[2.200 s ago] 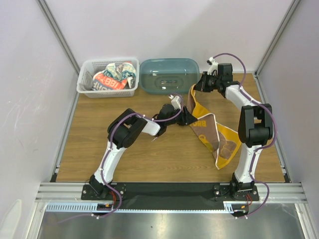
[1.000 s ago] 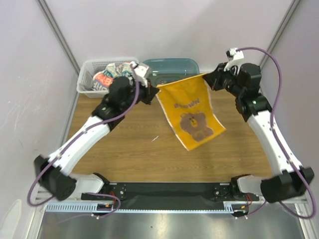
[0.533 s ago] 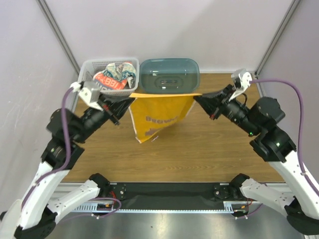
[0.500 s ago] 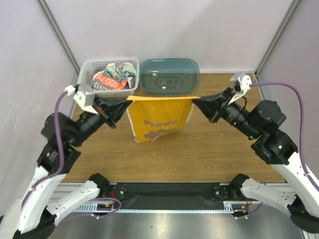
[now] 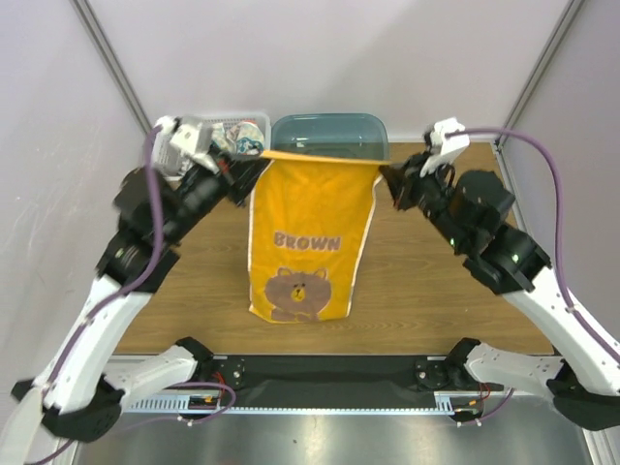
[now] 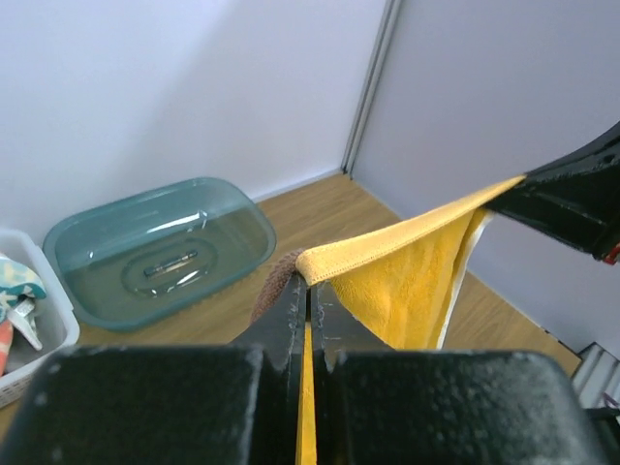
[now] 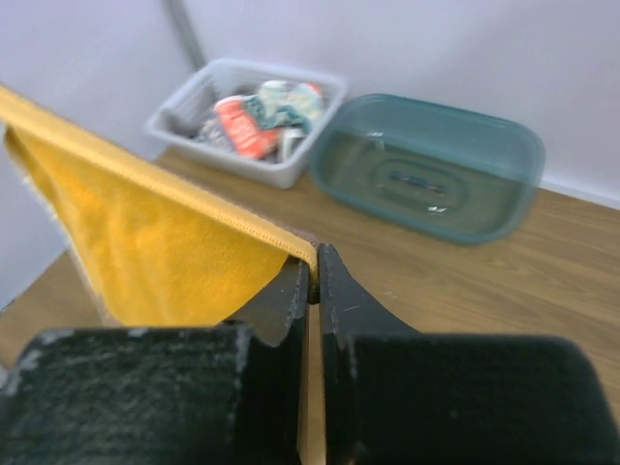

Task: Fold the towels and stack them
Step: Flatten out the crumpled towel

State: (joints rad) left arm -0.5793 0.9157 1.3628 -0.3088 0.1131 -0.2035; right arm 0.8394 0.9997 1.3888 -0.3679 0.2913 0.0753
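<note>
From here I see a wooden counter [image 5: 436, 291] carrying two containers along its far edge. A white plastic lattice basket [image 7: 254, 167] sits toward the left corner. A translucent teal oval tub [image 5: 329, 136] stands just beside it, on its right.

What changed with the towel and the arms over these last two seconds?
Both arms rose and spread apart, lifting the yellow towel off the right side of the table. It now hangs open by its top corners, clamped in the left pincer and right pincer, bear print facing the top camera. The basket and teal tub stayed put.
</note>
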